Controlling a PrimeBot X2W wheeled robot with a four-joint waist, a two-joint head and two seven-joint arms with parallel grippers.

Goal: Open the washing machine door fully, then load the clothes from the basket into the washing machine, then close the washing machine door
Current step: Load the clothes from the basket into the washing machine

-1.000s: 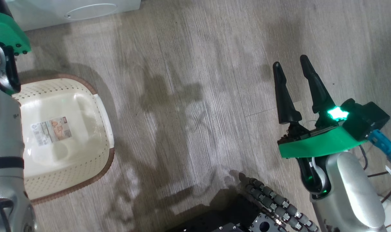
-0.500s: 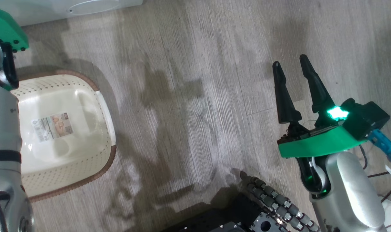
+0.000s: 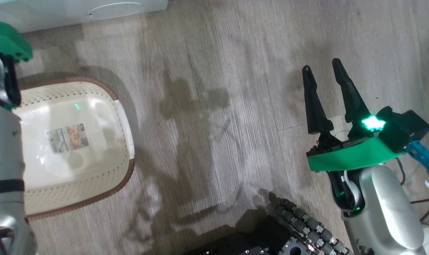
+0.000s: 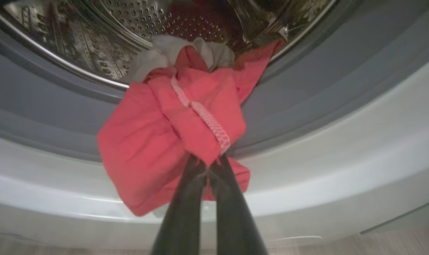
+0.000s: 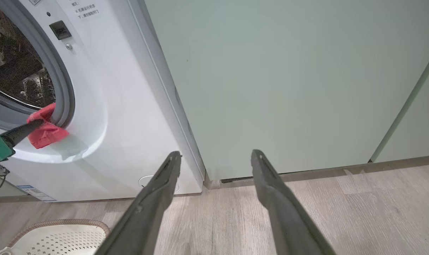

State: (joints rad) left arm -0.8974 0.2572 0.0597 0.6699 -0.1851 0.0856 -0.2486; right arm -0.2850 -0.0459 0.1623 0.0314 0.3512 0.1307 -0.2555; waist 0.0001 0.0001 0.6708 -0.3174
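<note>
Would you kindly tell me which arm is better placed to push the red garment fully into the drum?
Left. The left gripper is shut on the clothes, which hang over the grey gasket at the mouth of the drum. The right gripper is open, apart from them, facing the pale green cabinet.

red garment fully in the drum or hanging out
Partly out: the red garment drapes over the grey gasket, its lower part hanging outside, pinched by the left gripper.
</note>
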